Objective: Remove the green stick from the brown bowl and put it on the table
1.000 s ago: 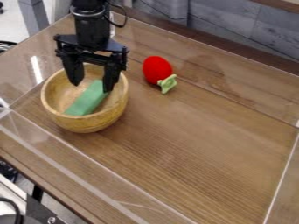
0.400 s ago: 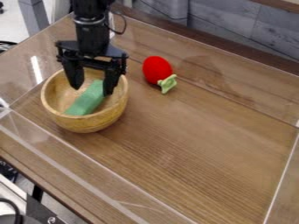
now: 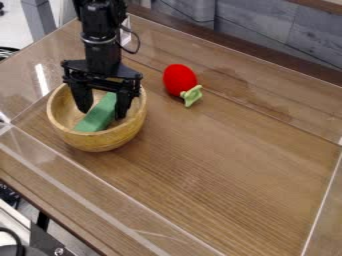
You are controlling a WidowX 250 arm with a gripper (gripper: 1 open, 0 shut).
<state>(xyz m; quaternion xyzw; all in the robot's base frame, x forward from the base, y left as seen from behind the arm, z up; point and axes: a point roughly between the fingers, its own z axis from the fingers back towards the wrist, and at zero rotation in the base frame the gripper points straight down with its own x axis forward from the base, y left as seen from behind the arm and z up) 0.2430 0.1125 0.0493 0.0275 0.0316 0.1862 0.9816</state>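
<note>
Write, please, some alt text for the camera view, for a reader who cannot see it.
A black robot gripper points straight down with its jaws open, lowered into a brown bowl around a green stick lying inside. The bowl sits on a wood-grain table edged with clear walls, with a red strawberry toy beside it.

**Soft, even light; small and slightly soft picture**

The scene is evenly and moderately bright, with no harsh contrast. A pale sheen lies across the far left of the table (image 3: 254, 150), and the clear acrylic walls (image 3: 160, 190) catch whitish reflections along their edges. Shadows are faint: a soft one sits under the brown bowl (image 3: 80, 135) and a small one beside the red strawberry toy (image 3: 179, 79). Fine detail is lost to low resolution; the dark tool (image 3: 102, 103) reads almost as a silhouette.
</note>
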